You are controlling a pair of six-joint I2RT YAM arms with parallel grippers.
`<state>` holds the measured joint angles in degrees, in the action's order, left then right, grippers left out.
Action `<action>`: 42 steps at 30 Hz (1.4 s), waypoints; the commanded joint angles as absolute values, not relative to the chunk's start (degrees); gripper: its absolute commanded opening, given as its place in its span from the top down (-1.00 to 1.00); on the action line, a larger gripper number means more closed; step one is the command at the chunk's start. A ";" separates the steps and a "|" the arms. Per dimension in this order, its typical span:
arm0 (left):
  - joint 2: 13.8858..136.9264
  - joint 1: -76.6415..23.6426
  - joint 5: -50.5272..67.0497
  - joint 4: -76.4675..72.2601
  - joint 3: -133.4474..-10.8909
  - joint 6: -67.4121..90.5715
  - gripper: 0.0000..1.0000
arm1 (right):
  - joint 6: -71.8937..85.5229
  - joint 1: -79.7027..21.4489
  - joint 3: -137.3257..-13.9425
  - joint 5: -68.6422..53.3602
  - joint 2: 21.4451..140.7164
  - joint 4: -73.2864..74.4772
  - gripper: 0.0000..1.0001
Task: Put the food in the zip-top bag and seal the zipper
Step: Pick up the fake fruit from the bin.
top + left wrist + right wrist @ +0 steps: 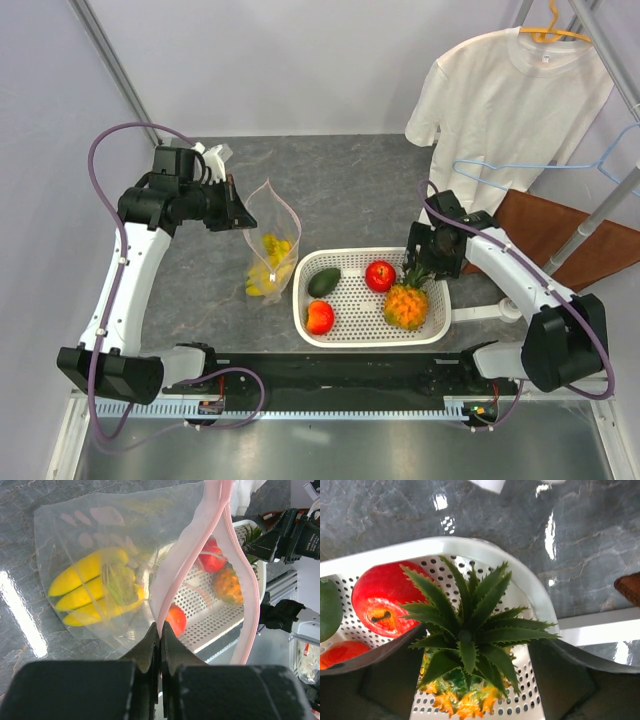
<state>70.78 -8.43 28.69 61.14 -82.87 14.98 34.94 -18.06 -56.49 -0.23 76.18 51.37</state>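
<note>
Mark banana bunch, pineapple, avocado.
banana bunch [82,594]: left wrist view, middle banana.
pineapple [406,306]: top external view, orange body.
avocado [323,282]: top external view, middle of skin.

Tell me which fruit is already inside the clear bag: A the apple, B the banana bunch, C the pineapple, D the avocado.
B: the banana bunch lies inside the zip-top bag, while the apple, pineapple and avocado sit in the white basket.
</note>
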 commanded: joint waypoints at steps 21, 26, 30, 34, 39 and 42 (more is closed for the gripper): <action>71.19 -8.44 30.67 58.98 -81.48 16.96 0.96 | 25.76 -18.72 -75.57 -13.26 68.38 49.75 1.00; 71.54 -8.44 30.76 58.98 -81.04 16.79 0.96 | 24.87 -24.76 -80.93 -14.59 65.83 39.92 1.00; 71.81 -8.44 31.38 59.06 -81.03 16.52 0.96 | 24.35 -30.92 -86.91 -13.19 67.67 33.58 1.00; 71.98 -8.52 33.13 58.97 -81.21 16.52 0.96 | 21.72 -37.95 -91.93 -12.04 70.66 27.45 1.00; 72.07 -8.44 33.22 58.97 -81.12 16.17 0.96 | 19.60 -43.14 -98.95 -9.24 75.31 21.19 1.00; 72.16 -8.53 33.31 58.97 -81.65 16.17 0.96 | 18.29 -47.27 -101.95 -7.48 78.83 18.55 1.00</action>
<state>71.90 -8.45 31.66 60.66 -81.14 15.59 20.95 -43.38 -97.30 -10.26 75.48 26.72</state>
